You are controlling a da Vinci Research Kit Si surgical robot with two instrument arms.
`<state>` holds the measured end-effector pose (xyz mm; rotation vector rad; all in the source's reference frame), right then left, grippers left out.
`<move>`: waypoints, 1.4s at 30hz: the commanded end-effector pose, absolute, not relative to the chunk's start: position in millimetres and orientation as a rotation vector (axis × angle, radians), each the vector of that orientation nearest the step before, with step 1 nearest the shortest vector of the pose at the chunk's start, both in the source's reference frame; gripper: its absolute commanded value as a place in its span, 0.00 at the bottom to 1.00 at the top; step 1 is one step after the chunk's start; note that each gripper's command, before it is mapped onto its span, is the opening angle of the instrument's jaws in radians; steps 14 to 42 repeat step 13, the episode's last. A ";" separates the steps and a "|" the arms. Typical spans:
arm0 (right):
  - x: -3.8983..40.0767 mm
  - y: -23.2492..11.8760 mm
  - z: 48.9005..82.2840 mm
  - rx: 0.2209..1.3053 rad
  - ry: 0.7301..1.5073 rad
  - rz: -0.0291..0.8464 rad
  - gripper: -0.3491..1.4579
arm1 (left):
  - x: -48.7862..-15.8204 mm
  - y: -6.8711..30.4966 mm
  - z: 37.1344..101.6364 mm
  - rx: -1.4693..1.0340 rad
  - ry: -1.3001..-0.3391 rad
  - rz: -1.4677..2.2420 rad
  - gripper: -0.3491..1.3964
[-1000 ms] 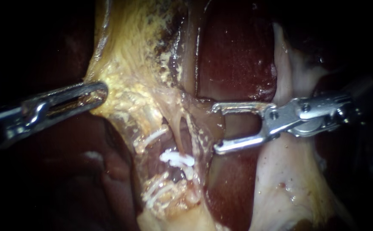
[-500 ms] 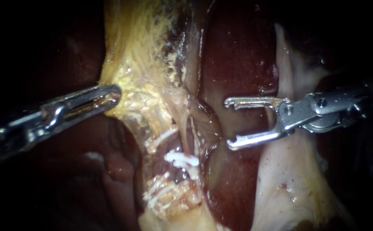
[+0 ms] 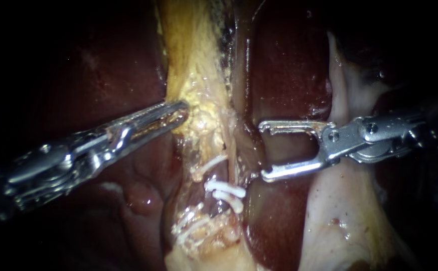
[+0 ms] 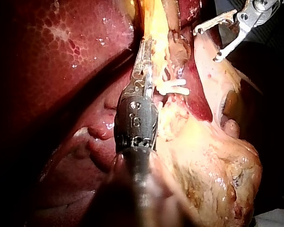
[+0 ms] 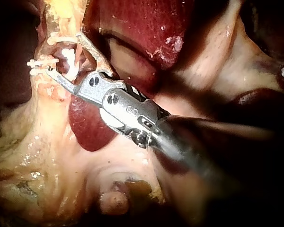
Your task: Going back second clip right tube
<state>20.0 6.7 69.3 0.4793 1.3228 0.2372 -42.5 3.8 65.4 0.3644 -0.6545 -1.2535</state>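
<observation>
**Dark liver behind, right pincer empty beside the clipped tube**

At the centre, the pincer of the right instrument (image 3: 262,150) is seen spread wide, and nothing is carried between its jaws. No clip is loaded in it, as far as the endoscope and right wrist views show. Its lower jaw tip lies just beside the strand of tissue to its left; whether contact is made cannot be told.

Just beyond that tip, two white clips (image 3: 225,189) are seen lying side by side across a pale strand. This strand is judged to be the right tube (image 3: 229,168), since it is the one nearest the right pincer. A further white clip (image 3: 209,164) is seen on the neighbouring strand.

Further out, the pincer of the left instrument (image 3: 181,111) is closed on the yellow fatty tissue (image 3: 198,100), which is held taut. The liver (image 3: 289,75) is seen behind, and a pale fold of tissue (image 3: 339,211) lies under the right shaft.

From this layout, the placing of the second clip is judged done. Only the drawing back of the empty right pincer, clear of the tube and clips, is judged to be left.
</observation>
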 end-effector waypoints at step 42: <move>19.7 6.9 69.0 0.481 1.323 0.237 0.52 | -42.4 3.8 65.3 0.366 -0.655 -1.251 0.00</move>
